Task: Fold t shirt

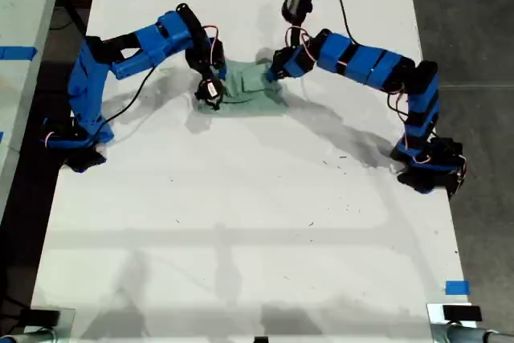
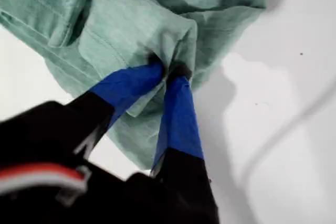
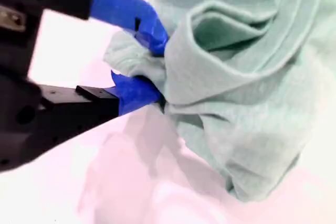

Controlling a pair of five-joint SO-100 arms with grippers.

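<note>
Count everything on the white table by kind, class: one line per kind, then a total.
Blue robot arms: 2, each ending in a gripper, my first gripper and my second gripper
Mint-green t shirt: 1
Blue tape piece: 1
Total: 4

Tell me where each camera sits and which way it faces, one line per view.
Exterior view: overhead, looking down on the table; one arm reaches in from the exterior view's left, the other arm from its right, meeting at the shirt.
First wrist view: rides my first tool, looking along its jaws, which are shut on a shirt fold.
Second wrist view: rides my second tool, looking along its jaws, which pinch a bunched shirt edge.
Shared: all three show the shirt and table.
</note>
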